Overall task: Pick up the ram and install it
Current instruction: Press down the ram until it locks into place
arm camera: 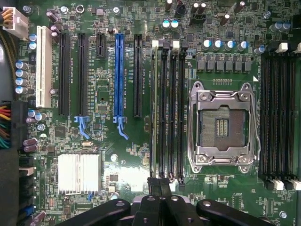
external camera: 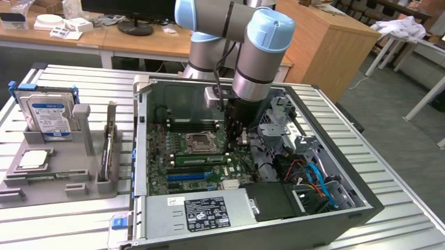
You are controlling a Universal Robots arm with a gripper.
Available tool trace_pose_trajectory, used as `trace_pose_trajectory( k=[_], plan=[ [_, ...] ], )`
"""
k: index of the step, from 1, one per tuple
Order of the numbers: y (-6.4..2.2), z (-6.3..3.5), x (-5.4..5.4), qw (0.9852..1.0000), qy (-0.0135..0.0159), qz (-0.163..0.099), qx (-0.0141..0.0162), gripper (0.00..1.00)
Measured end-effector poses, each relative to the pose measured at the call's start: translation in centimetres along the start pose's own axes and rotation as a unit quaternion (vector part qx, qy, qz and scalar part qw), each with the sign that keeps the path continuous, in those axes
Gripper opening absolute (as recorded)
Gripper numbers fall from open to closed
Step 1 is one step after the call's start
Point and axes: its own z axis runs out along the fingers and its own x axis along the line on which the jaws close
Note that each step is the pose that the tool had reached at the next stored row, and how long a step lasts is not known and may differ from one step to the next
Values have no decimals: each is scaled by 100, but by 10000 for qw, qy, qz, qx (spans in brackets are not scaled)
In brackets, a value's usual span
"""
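The gripper (external camera: 236, 145) is down inside the open computer case (external camera: 361, 205), with its two fingers pressed together, clenched. The fingertips meet just above one end of the ram (external camera: 198, 159); they do not pinch it; whether they touch it, I cannot tell. The ram stands on edge in a memory slot and runs straight away from the fingertips, just beside the one processor socket (external camera: 199, 141).

In the wrist view the gripper (arm camera: 160, 186) is seen from above. Beyond it I count four memory slots in a group, the ram (arm camera: 154, 108) in the outer one, then the open socket (arm camera: 223, 125), then four more slots on the socket's far side. There is also one blue expansion slot (arm camera: 118, 75) and one silver heatsink (arm camera: 79, 173).

The exterior view adds what lies well apart from the gripper, outside the case: one grey tray (external camera: 62, 172) with one hard drive (external camera: 45, 112) and one square processor chip (external camera: 33, 159).
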Motion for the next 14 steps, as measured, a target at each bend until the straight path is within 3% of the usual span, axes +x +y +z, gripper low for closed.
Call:
trace_pose_trajectory(
  k=[14],
  plan=[
    [0, 25, 0, 10000, -1, 0, 0, 11]
  ],
)
